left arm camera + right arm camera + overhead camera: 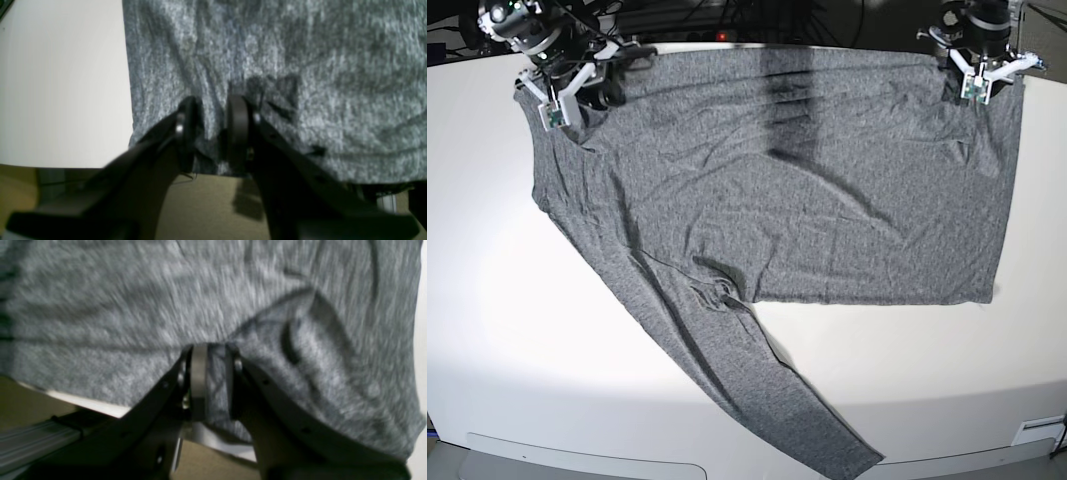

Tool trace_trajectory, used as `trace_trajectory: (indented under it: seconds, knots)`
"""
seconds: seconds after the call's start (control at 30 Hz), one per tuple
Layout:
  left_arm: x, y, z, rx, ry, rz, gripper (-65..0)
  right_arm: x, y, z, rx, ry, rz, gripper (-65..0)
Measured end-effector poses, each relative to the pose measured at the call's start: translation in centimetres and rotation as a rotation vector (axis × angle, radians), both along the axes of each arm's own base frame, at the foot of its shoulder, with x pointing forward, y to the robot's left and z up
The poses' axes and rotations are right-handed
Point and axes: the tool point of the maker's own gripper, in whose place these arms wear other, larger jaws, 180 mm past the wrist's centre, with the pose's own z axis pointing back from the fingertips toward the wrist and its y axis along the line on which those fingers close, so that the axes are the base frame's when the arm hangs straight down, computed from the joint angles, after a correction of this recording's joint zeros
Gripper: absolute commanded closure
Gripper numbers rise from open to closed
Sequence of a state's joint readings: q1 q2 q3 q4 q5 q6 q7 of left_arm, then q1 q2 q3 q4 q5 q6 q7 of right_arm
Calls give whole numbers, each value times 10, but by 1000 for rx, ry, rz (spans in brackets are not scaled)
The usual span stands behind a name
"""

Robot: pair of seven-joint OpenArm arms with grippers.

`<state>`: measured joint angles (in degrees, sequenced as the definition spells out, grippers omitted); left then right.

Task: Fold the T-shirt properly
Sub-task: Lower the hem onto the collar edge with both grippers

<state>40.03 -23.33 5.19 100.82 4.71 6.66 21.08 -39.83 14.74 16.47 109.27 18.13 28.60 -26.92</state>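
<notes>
The heather-grey T-shirt (807,180) lies spread on the white table (547,350), its body across the far half. One long sleeve (767,400) runs toward the front edge. My left gripper (975,88) sits at the shirt's far right corner. In the left wrist view the T-shirt (300,66) fills the upper right of the frame, and the left gripper (213,113) is part open over its edge at the table's rim. My right gripper (557,105) is at the far left corner. In the right wrist view the right gripper (215,356) is part open over the T-shirt (133,306).
Dark cables and equipment (747,20) line the space behind the table's far edge. Olive floor (206,206) shows below the table rim in the left wrist view. A metal rail (26,440) shows under the table in the right wrist view.
</notes>
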Motion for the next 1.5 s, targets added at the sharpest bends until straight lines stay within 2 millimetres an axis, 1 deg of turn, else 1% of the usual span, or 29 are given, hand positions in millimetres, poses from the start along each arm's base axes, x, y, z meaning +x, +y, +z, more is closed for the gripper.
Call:
trace_trajectory:
  seconds: [0.1, 0.2, 0.33, 0.5, 0.7, 0.83, 1.0, 1.27, 1.5]
  knots:
    - [6, -7, 6, -19, -32, -23, -164, 1, 1, 1, 0, -4, 2, -106]
    - [8, -8, 7, -23, -41, -24, -164, 1, 1, 2, 0, -5, 2, -106]
    - [10, -6, 10, 26, -53, -61, -164, 1, 1, 2, 0, -5, 2, -106]
    - [10, -6, 10, 30, -59, -67, -164, 2, 3, 3, 22, -9, -5, -106]
    - [7, -3, 5, 45, -46, -71, -164, 2, 3, 3, 23, -9, -5, -106]
    - [9, 0, 7, 102, -55, -112, -164, 2, 3, 3, 22, -9, -5, -106]
    - [11, 4, 9, 115, -58, -127, -164, 3, 3, 4, 23, -13, -5, -106]
    - [16, 25, 14, 179, -46, -183, -164, 4, 3, 4, 23, -16, -4, -106]
    - [17, 25, 14, 178, -50, -183, -164, 4, 3, 4, 23, -17, -4, -106]
